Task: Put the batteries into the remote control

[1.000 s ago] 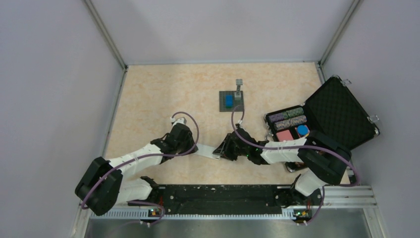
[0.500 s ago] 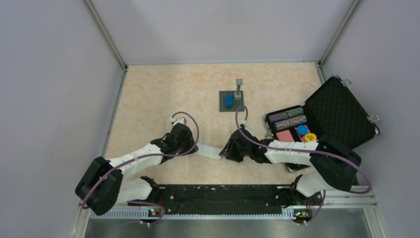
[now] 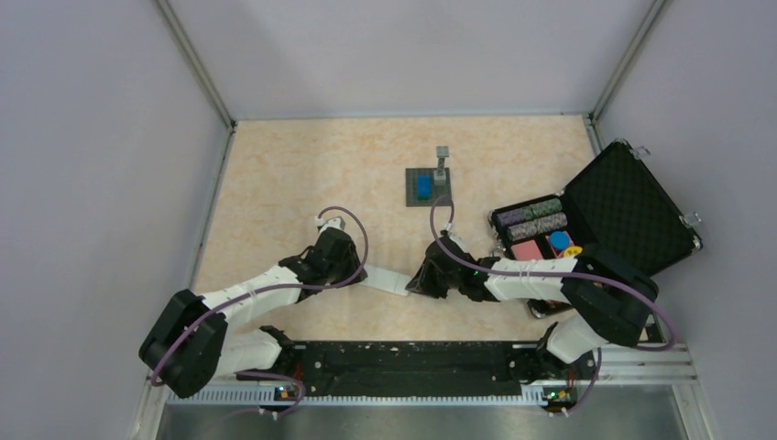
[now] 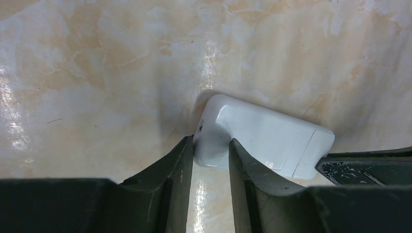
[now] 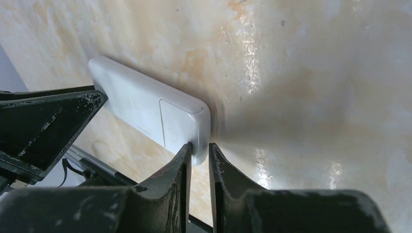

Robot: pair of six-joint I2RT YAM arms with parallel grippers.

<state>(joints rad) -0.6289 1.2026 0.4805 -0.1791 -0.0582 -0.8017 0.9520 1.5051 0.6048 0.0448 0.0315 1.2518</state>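
The remote control [image 3: 386, 280] lies white back up on the table between my two grippers. Its battery cover shows in the left wrist view [image 4: 265, 138] and in the right wrist view [image 5: 145, 104]. My left gripper [image 3: 362, 274] is part open at the remote's left end [image 4: 210, 143]. My right gripper [image 3: 411, 281] is closing on the remote's right end corner [image 5: 199, 145], beside the battery cover. No batteries are in view.
A grey square plate with a blue block [image 3: 427, 186] stands behind the grippers. An open black case [image 3: 623, 206] with poker chips [image 3: 536, 220] sits at the right. A black rail [image 3: 403, 357] runs along the near edge.
My right arm's forearm and elbow shifted slightly to the right and front. Both grippers stay on the remote, which has hardly moved.
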